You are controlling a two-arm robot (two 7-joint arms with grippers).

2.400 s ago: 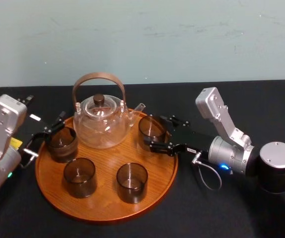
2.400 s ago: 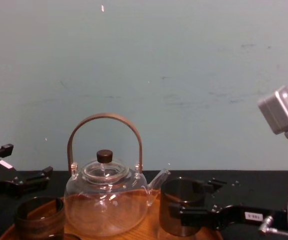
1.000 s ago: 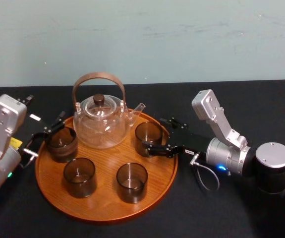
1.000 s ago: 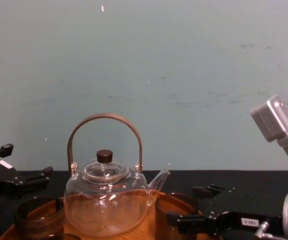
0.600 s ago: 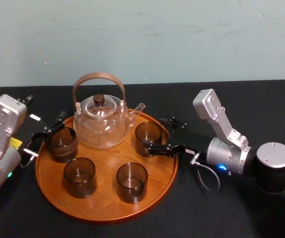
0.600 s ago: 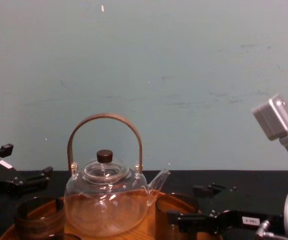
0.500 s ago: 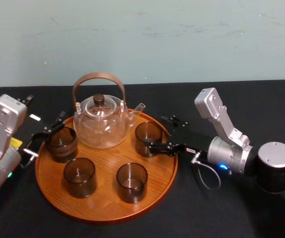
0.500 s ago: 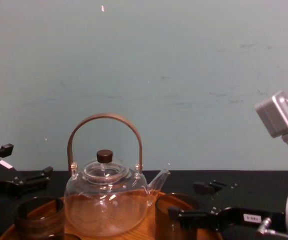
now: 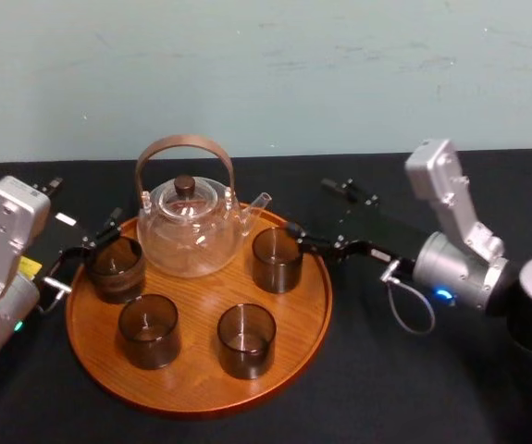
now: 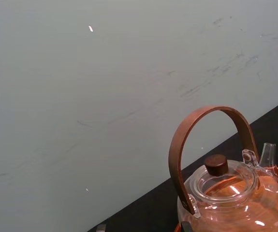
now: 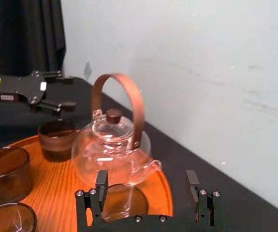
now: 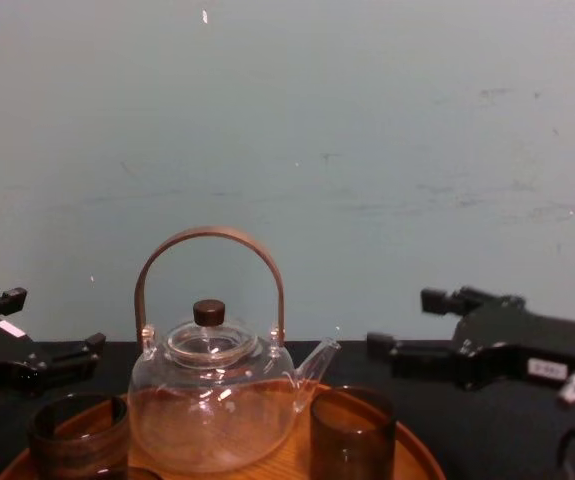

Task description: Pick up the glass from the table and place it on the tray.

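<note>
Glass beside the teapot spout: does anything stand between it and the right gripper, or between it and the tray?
Nothing visible does. The glass already stands on the tray beside the teapot; the right gripper, open, hangs apart from it at the tray's right rim. The left gripper is at the left rim.

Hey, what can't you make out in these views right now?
Chest view: bottom edge crops the tray.
Left wrist view: bottom edge crops the teapot.
Right wrist view: the right gripper hides part of the nearest glass.
Head view: whether the left gripper touches the leftmost glass is unclear.
</note>
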